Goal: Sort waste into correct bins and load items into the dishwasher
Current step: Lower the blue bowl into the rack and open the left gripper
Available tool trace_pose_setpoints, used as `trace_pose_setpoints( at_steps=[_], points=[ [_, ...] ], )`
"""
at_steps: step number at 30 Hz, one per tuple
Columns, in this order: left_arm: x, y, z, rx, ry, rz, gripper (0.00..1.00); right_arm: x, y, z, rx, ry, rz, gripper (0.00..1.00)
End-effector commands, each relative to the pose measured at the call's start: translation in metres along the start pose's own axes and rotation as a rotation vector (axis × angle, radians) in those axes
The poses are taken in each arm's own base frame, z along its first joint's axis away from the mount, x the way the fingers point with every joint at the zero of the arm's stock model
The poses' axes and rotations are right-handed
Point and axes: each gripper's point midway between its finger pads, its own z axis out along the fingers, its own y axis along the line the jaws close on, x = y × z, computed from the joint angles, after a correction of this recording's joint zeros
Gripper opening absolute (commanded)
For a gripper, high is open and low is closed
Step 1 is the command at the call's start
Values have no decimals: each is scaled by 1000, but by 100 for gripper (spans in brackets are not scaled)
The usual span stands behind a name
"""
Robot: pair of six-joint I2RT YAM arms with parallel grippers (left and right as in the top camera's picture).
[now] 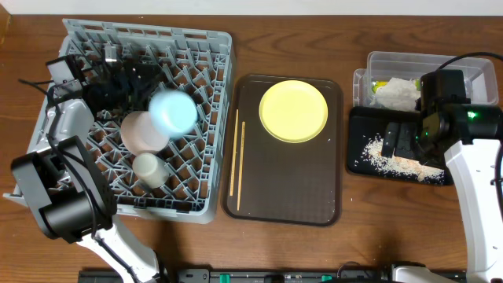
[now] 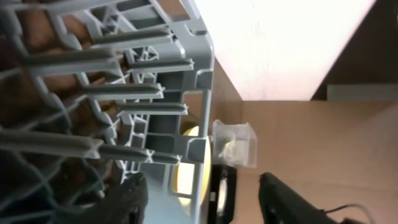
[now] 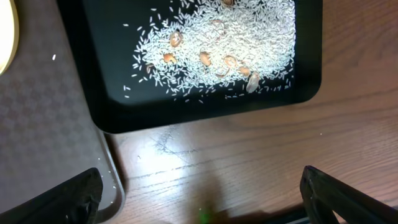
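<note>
The grey dish rack (image 1: 208, 55) holds a blurred light blue bowl (image 1: 173, 112), a pale bowl (image 1: 138, 132) and a small white cup (image 1: 149, 167). My left gripper (image 1: 137, 79) is open over the rack's far part, its fingers wide apart in the left wrist view (image 2: 205, 205). The yellow plate (image 1: 293, 110) and two chopsticks (image 1: 236, 153) lie on the brown serving tray. The clear tub (image 1: 471, 67) holds the white napkin (image 1: 397, 93) and the green-yellow wrapper (image 1: 380, 85). The rice crumbs (image 3: 217, 43) lie in the black tray (image 3: 186, 115). My right gripper (image 1: 399, 140) is open and empty above it (image 3: 214, 205).
The brown serving tray (image 1: 283, 189) sits between the rack and the bins; its edge shows in the right wrist view (image 3: 62, 124). The rack's pegs (image 2: 112, 93) fill the left wrist view, with the tub (image 2: 233, 143) and plate (image 2: 186, 180) beyond. Bare wooden table lies in front of the black tray.
</note>
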Motion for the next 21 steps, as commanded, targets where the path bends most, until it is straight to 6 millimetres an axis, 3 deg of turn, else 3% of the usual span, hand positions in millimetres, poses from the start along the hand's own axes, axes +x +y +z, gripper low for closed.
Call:
trace_pose_setpoints(
  at_steps=[1, 5, 7, 10, 13, 15, 21],
  points=[
    [-4, -7, -5, -3, -19, 39, 72, -1, -3, -1, 1, -2, 24, 99],
    [-5, -36, -14, 10, -41, 108, 81, -1, -3, -1, 1, -2, 24, 99],
    [-2, -60, -20, 21, -53, 157, 83, -1, -3, -1, 1, -2, 24, 99],
    [10, -100, -27, 37, -59, 246, 86, -1, -3, -1, 1, -2, 24, 99],
    [32, -125, -26, -18, -60, 322, 89, -1, -3, -1, 1, -2, 24, 99],
    [56, -122, -21, -174, -52, 359, 89, -1, -3, -1, 1, -2, 24, 99],
    [129, -82, -13, -608, 80, 330, 91, -1, -3, -1, 1, -3, 24, 99]
  ],
)
